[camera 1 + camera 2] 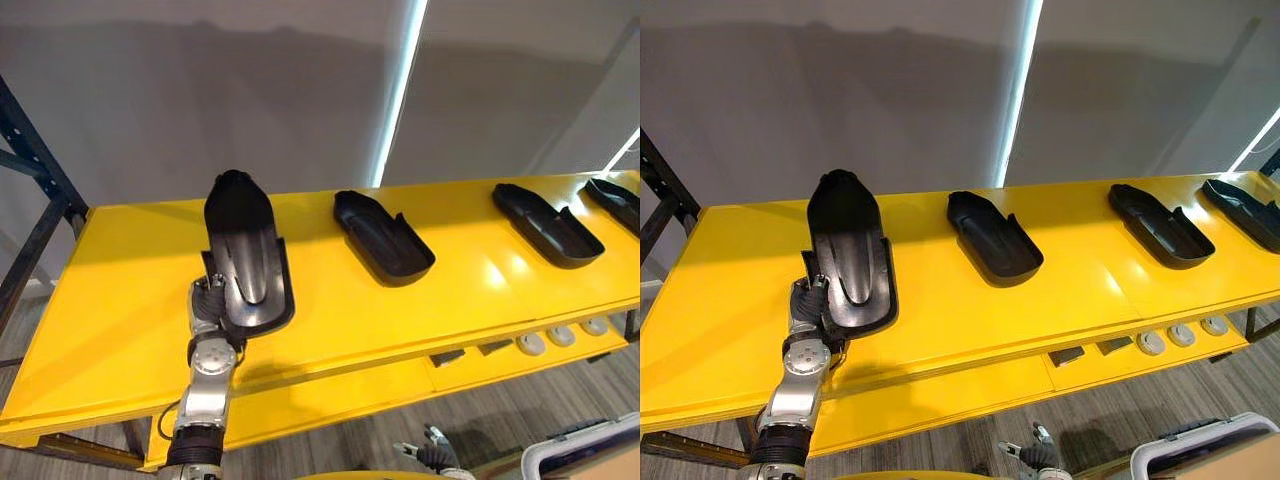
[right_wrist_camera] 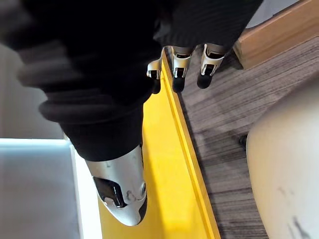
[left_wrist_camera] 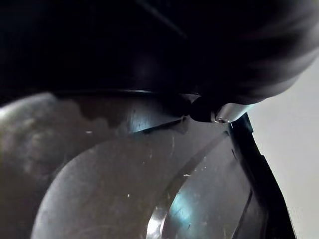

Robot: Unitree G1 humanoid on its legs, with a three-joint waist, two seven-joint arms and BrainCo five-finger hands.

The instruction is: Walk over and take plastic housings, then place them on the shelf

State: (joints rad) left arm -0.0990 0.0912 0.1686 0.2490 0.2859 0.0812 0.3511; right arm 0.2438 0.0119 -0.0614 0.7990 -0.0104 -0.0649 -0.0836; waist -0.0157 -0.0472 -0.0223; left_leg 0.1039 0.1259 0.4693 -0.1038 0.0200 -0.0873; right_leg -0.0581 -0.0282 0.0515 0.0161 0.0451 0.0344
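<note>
Your left hand (image 1: pixel 207 305) was clamped on the lower left edge of the held housing (image 1: pixel 245 250), left of centre. It was glossy black moulded plastic, a long shoe-like shell with a rounded top, tilted up over the shelf (image 1: pixel 110 290), a smooth glossy yellow sheet. Matching trough-shaped shells lay flat on it: second housing (image 1: pixel 382 237) centre, third housing (image 1: pixel 546 224) right, fourth housing (image 1: pixel 615 203) at the right edge. Your right hand (image 2: pixel 180 67) hung low with loose, straight fingers, holding nothing, above the grey wood-grain floor (image 2: pixel 219 129).
</note>
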